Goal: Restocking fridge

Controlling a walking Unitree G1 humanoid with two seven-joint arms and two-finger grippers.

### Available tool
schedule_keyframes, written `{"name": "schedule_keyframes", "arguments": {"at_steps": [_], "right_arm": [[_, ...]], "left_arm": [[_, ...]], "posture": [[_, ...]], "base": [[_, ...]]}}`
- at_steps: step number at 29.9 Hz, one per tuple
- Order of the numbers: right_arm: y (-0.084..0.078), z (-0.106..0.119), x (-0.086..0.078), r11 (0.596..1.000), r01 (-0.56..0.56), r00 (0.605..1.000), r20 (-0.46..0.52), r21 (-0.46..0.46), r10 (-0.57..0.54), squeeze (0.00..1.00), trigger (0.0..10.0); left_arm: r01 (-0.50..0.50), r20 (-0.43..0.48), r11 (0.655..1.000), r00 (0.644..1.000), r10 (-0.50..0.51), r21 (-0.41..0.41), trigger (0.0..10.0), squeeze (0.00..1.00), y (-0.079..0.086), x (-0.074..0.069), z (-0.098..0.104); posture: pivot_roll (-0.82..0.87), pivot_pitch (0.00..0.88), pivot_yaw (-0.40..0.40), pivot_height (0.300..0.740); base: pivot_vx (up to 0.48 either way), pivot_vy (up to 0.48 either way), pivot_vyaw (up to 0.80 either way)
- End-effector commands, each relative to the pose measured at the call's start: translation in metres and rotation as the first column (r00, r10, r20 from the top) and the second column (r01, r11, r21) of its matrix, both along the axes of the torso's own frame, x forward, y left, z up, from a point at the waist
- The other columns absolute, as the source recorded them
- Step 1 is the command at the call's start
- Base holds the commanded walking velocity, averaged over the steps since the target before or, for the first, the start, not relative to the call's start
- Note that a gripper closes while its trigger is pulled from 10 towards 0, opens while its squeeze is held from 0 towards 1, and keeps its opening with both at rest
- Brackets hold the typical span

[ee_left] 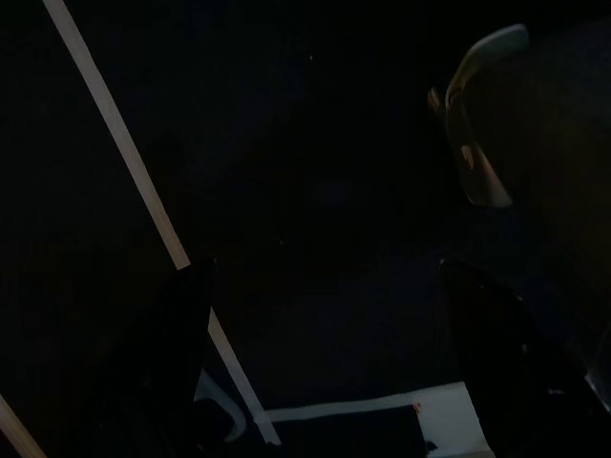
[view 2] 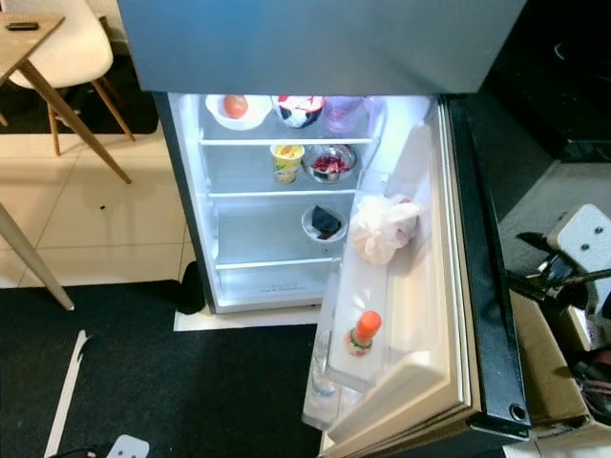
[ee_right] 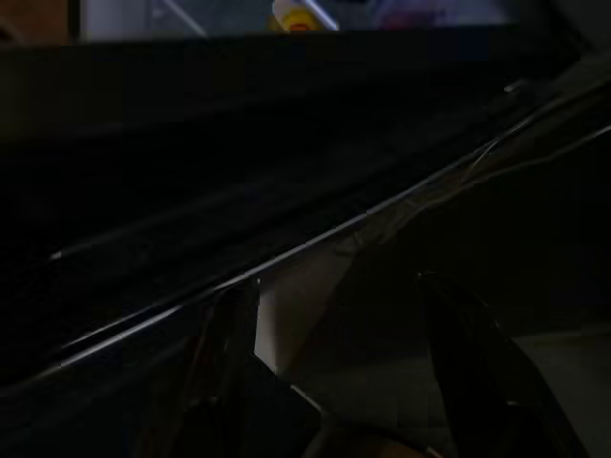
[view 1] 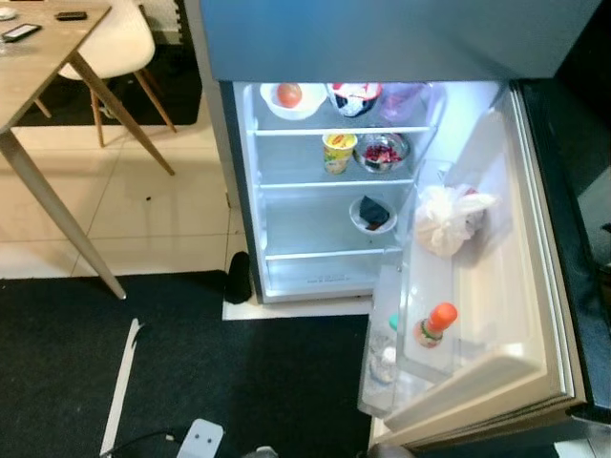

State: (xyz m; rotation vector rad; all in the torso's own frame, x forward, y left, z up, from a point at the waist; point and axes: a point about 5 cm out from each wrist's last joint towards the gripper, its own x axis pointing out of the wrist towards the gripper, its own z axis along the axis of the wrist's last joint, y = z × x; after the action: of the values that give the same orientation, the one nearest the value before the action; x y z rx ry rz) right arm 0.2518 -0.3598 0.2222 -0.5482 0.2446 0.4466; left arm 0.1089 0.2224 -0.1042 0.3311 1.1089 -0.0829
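Note:
The fridge [view 1: 315, 277] stands open, its door [view 1: 520, 286] swung out to the right. The top shelf holds a white bowl with an orange fruit [view 1: 289, 95], a red-and-white bowl [view 1: 354, 97] and a purple tub [view 1: 401, 100]. Below these sit a yellow cup [view 1: 337, 151] and a glass bowl of red berries [view 1: 383, 152]. Lower still is a white bowl with something dark [view 1: 372, 214]. The door racks hold a white plastic bag [view 1: 449, 218] and an orange-capped bottle [view 1: 435, 324]. My left gripper [ee_left: 334, 382] hangs open over dark carpet. My right gripper [ee_right: 348, 382] hangs open in shadow.
A wooden table [view 1: 43, 67] and a white chair [view 1: 119, 43] stand at the left on pale tiles. Black carpet [view 1: 239, 382] with a white tape strip [view 1: 122, 382] lies before the fridge. A cardboard box [view 2: 544, 372] and cables [view 2: 563, 272] sit right of the door.

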Motion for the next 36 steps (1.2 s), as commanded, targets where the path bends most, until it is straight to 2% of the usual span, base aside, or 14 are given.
{"name": "schedule_keyframes", "arguments": {"at_steps": [1,4,7,9,10,11,12,14,20,36], "right_arm": [[0.024,0.012,0.004,0.993,-0.116,0.992,0.058,0.033,0.114,0.0,10.0],[0.041,0.009,0.006,0.985,-0.167,0.985,0.051,0.033,0.165,0.0,10.0],[0.043,0.006,0.008,0.986,-0.164,0.986,0.047,0.027,0.163,0.0,10.0],[0.032,0.0,0.013,0.996,-0.084,0.996,0.039,-0.004,0.084,0.0,10.0],[0.032,0.0,0.013,0.996,-0.084,0.996,0.039,-0.004,0.084,0.0,10.0],[0.022,-0.007,0.015,1.0,-0.008,0.999,0.038,-0.03,0.009,0.0,10.0],[0.022,-0.007,0.015,1.0,-0.008,0.999,0.038,-0.03,0.009,0.0,10.0],[0.012,-0.015,0.015,0.997,0.078,0.996,0.045,-0.026,-0.076,0.0,10.0],[0.01,-0.02,0.013,0.994,0.107,0.994,0.039,-0.021,-0.106,0.0,10.0],[0.007,-0.023,0.014,0.992,0.123,0.992,0.039,-0.032,-0.122,0.0,10.0]], "left_arm": [[0.003,-0.025,1.0,1.0,-0.003,-0.009,10.0,0.0,-0.001,-0.007,-0.002],[0.006,-0.025,1.0,1.0,-0.006,-0.009,10.0,0.0,-0.003,-0.007,-0.002],[0.007,-0.025,1.0,1.0,-0.008,-0.008,10.0,0.0,-0.003,-0.006,-0.003],[0.006,-0.023,1.0,1.0,-0.007,-0.006,10.0,0.0,-0.004,-0.006,-0.003],[0.006,-0.023,1.0,1.0,-0.007,-0.006,10.0,0.0,-0.004,-0.006,-0.003],[0.005,-0.023,1.0,1.0,-0.005,-0.006,10.0,0.0,-0.005,-0.006,-0.003],[0.005,-0.023,1.0,1.0,-0.005,-0.006,10.0,0.0,-0.005,-0.006,-0.003],[0.004,-0.025,1.0,1.0,-0.004,-0.006,10.0,0.0,-0.005,-0.007,-0.003],[0.006,-0.027,1.0,1.0,-0.006,-0.006,10.0,0.0,-0.005,-0.008,-0.003],[0.007,-0.033,1.0,0.999,-0.007,0.0,10.0,0.0,-0.003,-0.009,-0.003]], "posture": [[-0.11,0.119,-0.059,0.74],[-0.11,0.118,-0.06,0.74],[-0.1,0.118,-0.059,0.74],[-0.1,0.118,-0.061,0.74],[-0.1,0.118,-0.061,0.74],[-0.1,0.118,-0.061,0.74],[-0.1,0.118,-0.061,0.74],[-0.1,0.119,-0.061,0.74],[-0.1,0.12,-0.059,0.74],[-0.1,0.12,-0.056,0.74]], "base": [[0.0,0.0,0.0],[0.0,0.0,0.0],[0.0,0.0,0.0],[0.0,0.0,0.0],[0.0,0.0,0.0],[0.0,0.0,0.0],[0.0,0.0,0.0],[0.0,0.0,0.0],[0.0,0.0,0.0],[-0.411,0.0,0.0]]}}
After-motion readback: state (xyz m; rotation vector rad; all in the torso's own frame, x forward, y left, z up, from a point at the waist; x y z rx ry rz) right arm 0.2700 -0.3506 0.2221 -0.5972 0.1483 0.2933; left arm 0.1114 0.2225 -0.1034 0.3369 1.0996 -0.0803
